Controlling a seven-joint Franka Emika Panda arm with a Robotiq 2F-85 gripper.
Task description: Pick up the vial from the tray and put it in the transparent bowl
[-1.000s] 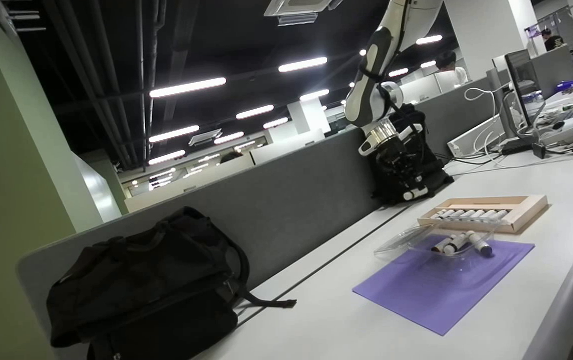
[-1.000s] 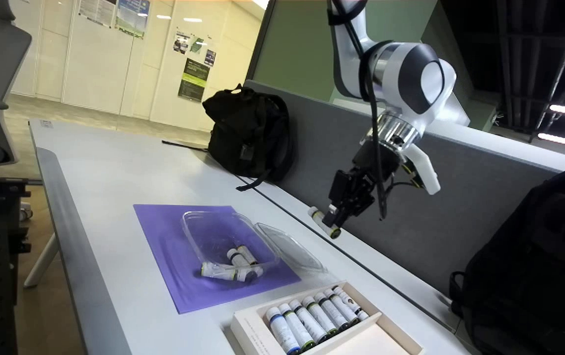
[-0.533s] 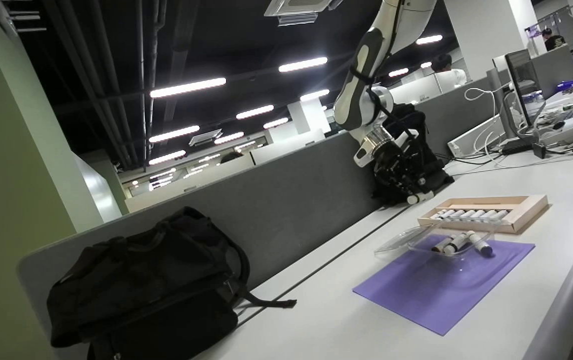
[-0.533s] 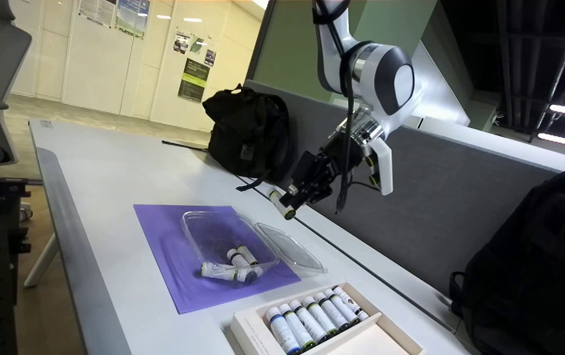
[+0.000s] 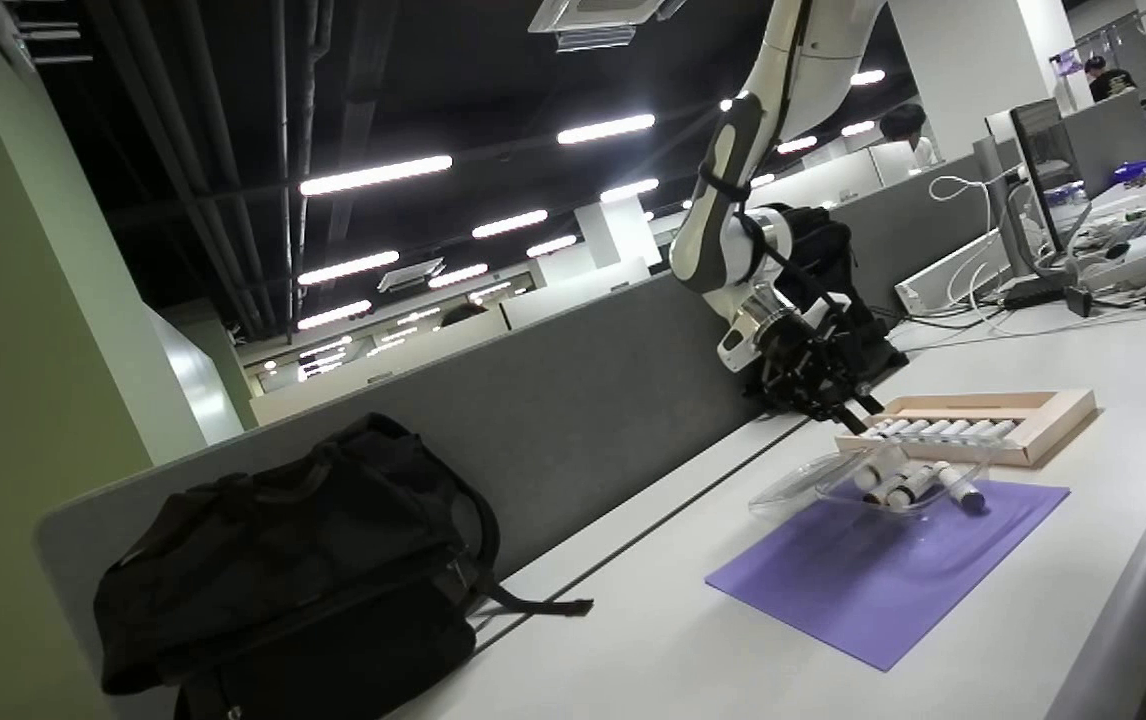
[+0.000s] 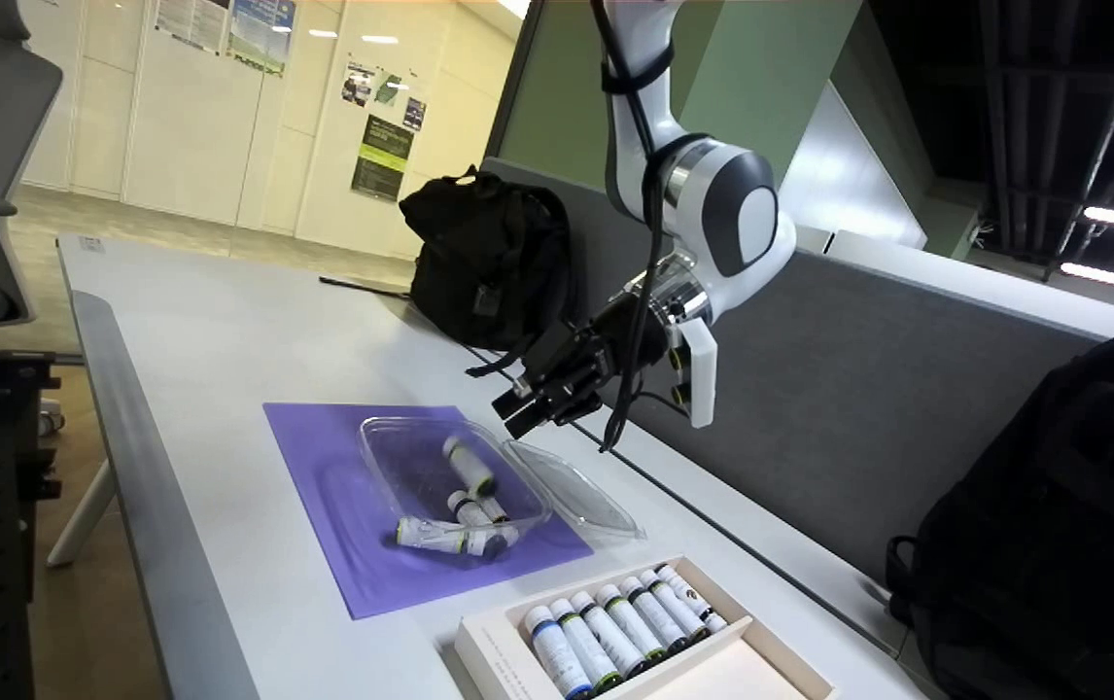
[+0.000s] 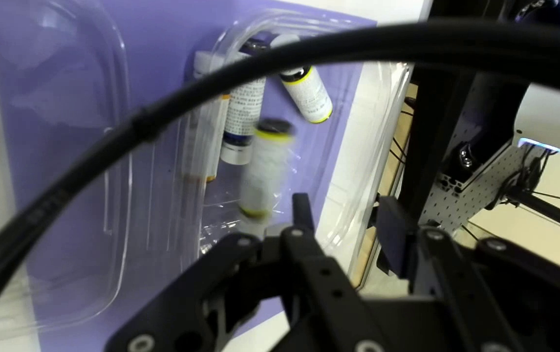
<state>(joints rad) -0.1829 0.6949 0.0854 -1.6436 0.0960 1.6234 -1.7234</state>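
In the wrist view a black cable (image 7: pixel 241 73) arcs in front of three vials (image 7: pixel 307 98); the tool (image 7: pixel 347 212), lower right, stands wide. Mid-frame, a fourth vial (image 7: pixel 265 171) (blurred) shows inside the transparent bowl (image 7: pixel 375 137), dark end toward the frame's top, long axis steep.

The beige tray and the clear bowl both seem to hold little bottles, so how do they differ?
The tray is opaque with square corners, while the bowl is see-through with rounded ones. In the tray, vials lie side by side in a row; in the bowl, they point in different directions. The tray rests on the white table, the bowl on the purple mat. Both hold several mostly white vials.
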